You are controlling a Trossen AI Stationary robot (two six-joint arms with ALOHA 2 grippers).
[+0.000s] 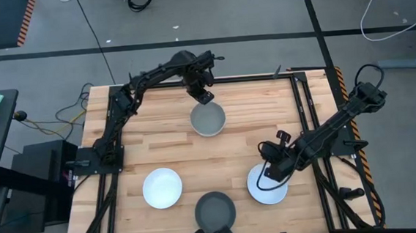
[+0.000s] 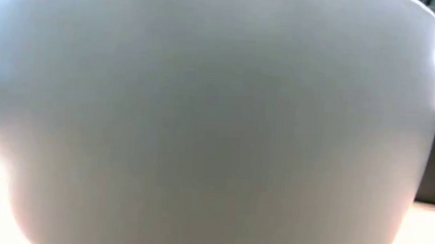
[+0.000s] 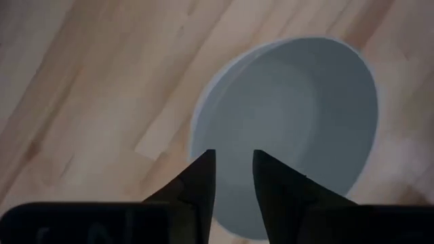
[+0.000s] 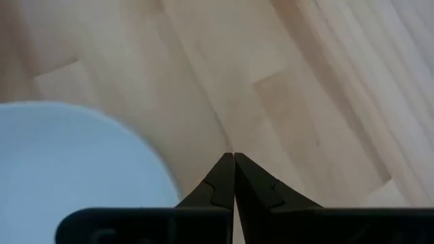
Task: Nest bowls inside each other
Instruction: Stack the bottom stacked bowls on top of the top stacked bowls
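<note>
A grey bowl [image 1: 207, 119] stands far of the table's middle. In the left wrist view this grey bowl [image 3: 298, 129] shows its own paler rim [image 3: 203, 102]. My left gripper [image 1: 203, 95] [image 3: 234, 159] hovers over the far rim, open by a narrow gap. A white bowl [image 1: 161, 187] stands near left, a dark bowl [image 1: 214, 210] at the near edge, and another white bowl [image 1: 270, 189] [image 4: 68, 163] near right. My right gripper [image 1: 267, 172] [image 4: 234, 157] is shut, over the wood just beside that bowl's rim.
A pale bowl wall [image 2: 217, 122] fills most of the low view, so little else shows there. Bare wooden table [image 1: 266, 112] lies between the bowls. Dark rails [image 1: 307, 109] run along the table's left and right sides.
</note>
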